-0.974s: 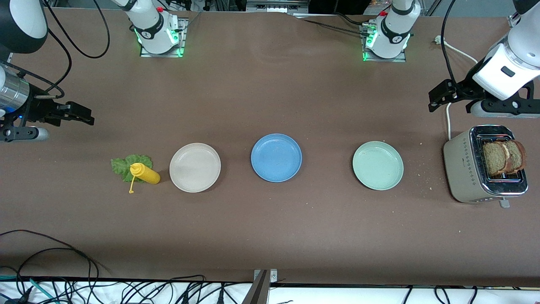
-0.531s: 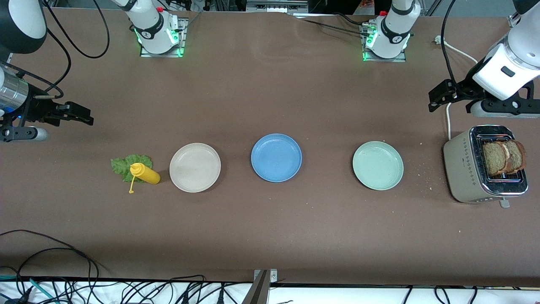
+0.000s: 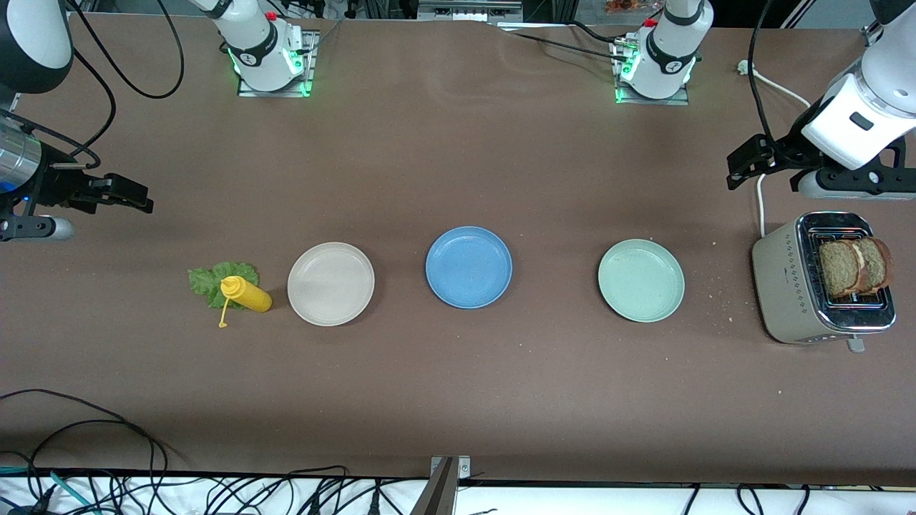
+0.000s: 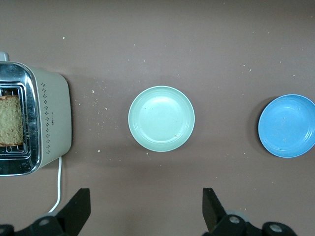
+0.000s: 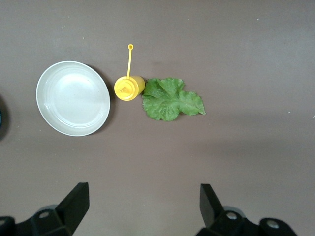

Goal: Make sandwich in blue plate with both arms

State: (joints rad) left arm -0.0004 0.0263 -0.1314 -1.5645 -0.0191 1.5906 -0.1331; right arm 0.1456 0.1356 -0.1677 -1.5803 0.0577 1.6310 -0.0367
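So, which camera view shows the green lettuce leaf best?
The right wrist view: the ruffled green lettuce leaf lies fully visible beside the yellow squeeze bottle. In the front view the bottle partly covers the leaf. The left wrist view misses it.

Brown table (image 3: 458,386): plates, toaster (image 3: 794,286), lettuce (image 3: 207,279), bottle (image 3: 247,293)
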